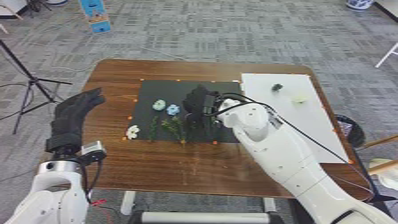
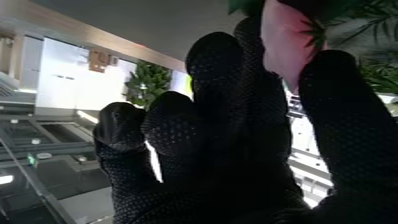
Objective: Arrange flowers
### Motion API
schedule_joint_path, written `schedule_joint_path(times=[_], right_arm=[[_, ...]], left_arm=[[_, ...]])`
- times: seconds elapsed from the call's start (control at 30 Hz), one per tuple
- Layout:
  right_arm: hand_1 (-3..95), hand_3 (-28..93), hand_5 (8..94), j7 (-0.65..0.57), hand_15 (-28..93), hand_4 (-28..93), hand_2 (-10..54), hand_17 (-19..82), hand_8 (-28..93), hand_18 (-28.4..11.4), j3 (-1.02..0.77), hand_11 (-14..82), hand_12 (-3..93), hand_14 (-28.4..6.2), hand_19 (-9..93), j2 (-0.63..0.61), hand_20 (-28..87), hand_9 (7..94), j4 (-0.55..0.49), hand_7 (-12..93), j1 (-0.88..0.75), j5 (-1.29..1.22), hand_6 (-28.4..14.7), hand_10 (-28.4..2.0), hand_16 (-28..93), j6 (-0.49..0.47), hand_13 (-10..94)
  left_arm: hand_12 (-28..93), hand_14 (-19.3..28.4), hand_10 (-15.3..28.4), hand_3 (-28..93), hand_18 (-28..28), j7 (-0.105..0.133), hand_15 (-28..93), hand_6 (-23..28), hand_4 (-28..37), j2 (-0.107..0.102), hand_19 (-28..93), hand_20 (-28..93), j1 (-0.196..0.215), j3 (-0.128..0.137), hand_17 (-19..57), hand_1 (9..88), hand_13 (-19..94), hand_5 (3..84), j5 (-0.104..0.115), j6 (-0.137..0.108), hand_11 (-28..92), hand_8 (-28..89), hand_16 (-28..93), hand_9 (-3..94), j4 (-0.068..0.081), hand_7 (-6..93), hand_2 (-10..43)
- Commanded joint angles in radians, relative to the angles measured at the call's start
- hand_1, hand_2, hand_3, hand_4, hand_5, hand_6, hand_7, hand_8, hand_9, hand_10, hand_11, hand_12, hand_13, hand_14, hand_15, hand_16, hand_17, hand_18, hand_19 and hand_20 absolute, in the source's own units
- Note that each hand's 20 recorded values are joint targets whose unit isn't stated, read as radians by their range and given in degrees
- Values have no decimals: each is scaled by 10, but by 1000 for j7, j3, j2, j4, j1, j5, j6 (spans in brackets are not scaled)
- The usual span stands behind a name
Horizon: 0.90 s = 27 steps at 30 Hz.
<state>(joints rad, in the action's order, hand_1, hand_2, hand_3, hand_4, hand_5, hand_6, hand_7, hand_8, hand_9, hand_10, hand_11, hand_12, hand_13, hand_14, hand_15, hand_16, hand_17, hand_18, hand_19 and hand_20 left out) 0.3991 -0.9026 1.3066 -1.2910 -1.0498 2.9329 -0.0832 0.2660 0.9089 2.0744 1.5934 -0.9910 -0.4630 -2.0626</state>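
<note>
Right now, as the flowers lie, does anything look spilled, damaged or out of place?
Nothing looks spilled or damaged. Slightly odd: the white flower sits right at the left edge of the black mat, while the blue flower lies well inside it.

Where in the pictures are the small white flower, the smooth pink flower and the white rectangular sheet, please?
Small white flower (image 1: 132, 131): head view, on its petals.
Smooth pink flower (image 2: 286, 42): right wrist view, on a petal.
White rectangular sheet (image 1: 313, 119): head view, on its bare surface.

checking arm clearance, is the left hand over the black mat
No, the left hand is to the left of the black mat.
</note>
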Motion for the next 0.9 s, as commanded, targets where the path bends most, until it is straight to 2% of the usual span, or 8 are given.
schedule_joint_path(times=[0.03, 0.13, 0.33, 0.73, 0.9], right_arm=[[313, 634, 730, -56, 738, -187, 5, 342, -114, -254, 29, 455, 358, -132, 838, -32, 673, 801, -16, 295, 35, 56, 34, -122, 452, 4, 713], [310, 634, 730, -98, 740, -185, 4, 342, -112, -255, 45, 456, 358, -133, 838, -33, 673, 800, -14, 292, 50, 29, 32, -122, 451, 35, 713], [310, 630, 738, -141, 744, -183, 5, 343, -109, -257, 61, 460, 356, -136, 841, -33, 674, 807, -12, 286, 63, 6, 28, -124, 449, 74, 714], [293, 630, 741, -162, 745, -176, -6, 342, -104, -262, 91, 458, 359, -139, 844, -57, 675, 808, -27, 282, 85, -53, 26, -127, 451, 74, 716], [257, 632, 741, -215, 742, -169, -11, 338, -101, -265, 119, 454, 359, -142, 840, -113, 676, 802, -93, 278, 131, -173, 21, -132, 451, 59, 712]], left_arm=[[102, 127, 131, 705, 84, -1, 111, 36, -283, 12, 64, 156, 12, 2, 71, 258, 366, 498, -7, -4, 197, -91, -18, 515, -12, 160, 183], [102, 127, 131, 707, 83, -2, 110, 36, -283, 12, 62, 156, 10, 1, 71, 257, 365, 498, -6, -8, 196, -91, -18, 515, -11, 160, 181], [101, 126, 131, 707, 80, 5, 110, 36, -283, 13, 58, 156, 7, -4, 70, 258, 363, 498, -6, -3, 197, -91, -18, 514, -9, 159, 177], [101, 125, 132, 708, 79, 8, 109, 36, -283, 16, 57, 158, 16, 2, 70, 258, 362, 497, -6, -7, 199, -91, -18, 514, -13, 161, 175], [101, 126, 133, 708, 78, 9, 109, 37, -283, 18, 56, 158, 18, 1, 69, 252, 361, 497, -6, -11, 198, -92, -18, 513, -14, 159, 165]])
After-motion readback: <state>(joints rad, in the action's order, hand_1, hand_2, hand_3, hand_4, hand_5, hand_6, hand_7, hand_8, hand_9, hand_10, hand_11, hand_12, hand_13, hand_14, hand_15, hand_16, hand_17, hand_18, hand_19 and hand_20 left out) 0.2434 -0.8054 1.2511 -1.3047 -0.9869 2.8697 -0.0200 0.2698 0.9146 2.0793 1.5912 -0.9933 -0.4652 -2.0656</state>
